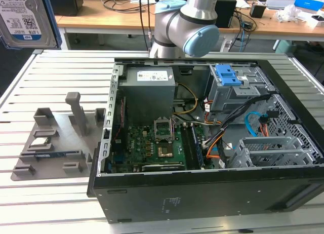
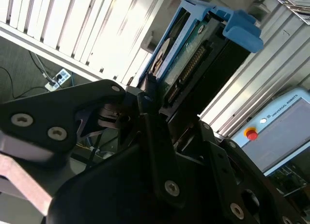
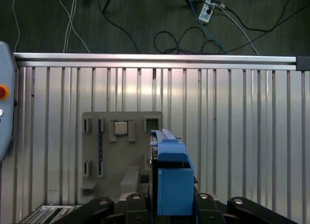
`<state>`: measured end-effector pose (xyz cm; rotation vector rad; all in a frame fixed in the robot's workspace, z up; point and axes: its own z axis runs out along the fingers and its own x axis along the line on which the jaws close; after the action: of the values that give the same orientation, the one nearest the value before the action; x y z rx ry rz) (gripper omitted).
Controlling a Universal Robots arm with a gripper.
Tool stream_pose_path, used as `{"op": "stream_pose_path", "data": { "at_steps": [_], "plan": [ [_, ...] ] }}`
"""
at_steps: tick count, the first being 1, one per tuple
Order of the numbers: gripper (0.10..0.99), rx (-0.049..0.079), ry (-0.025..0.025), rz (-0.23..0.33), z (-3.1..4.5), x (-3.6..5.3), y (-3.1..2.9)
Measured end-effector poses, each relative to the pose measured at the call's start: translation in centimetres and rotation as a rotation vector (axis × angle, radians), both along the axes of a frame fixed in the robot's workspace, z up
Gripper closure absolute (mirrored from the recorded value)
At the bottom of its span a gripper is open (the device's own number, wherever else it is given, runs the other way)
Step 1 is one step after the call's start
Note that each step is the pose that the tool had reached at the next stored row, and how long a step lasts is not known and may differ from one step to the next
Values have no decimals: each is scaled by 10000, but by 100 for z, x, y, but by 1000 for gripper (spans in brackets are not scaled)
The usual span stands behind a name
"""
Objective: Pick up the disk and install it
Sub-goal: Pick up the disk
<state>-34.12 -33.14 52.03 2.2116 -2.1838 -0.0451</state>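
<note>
Above the ribbed tabletop (image 1: 50,203), in the exterior view, the disk (image 1: 25,18) hangs close to the camera, well apart from the open computer case (image 1: 202,203). In the second wrist view the claw (image 2: 172,105) clamps the disk's blue carrier. In the first wrist view the disk hangs over the grey fixture plate's (image 3: 123,156) edge.

Arm (image 1: 174,24): silver-grey tubular links, with light-blue caps (image 1: 201,39) on the joints. Gripper (image 2: 177,112): matte black, angular linkage bars. Silver socket-head screws (image 2: 171,187) at the pivots in both wrist views. Pale block (image 2: 19,180) behind it in the second wrist view, possibly a mounting flange.
</note>
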Motion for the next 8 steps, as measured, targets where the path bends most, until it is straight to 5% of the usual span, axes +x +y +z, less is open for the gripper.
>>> {"op": "stream_pose_path", "data": {
  "at_steps": [8],
  "plan": [
    [722, 0, 2, 0, 189, 8, 12]
  ]
}}
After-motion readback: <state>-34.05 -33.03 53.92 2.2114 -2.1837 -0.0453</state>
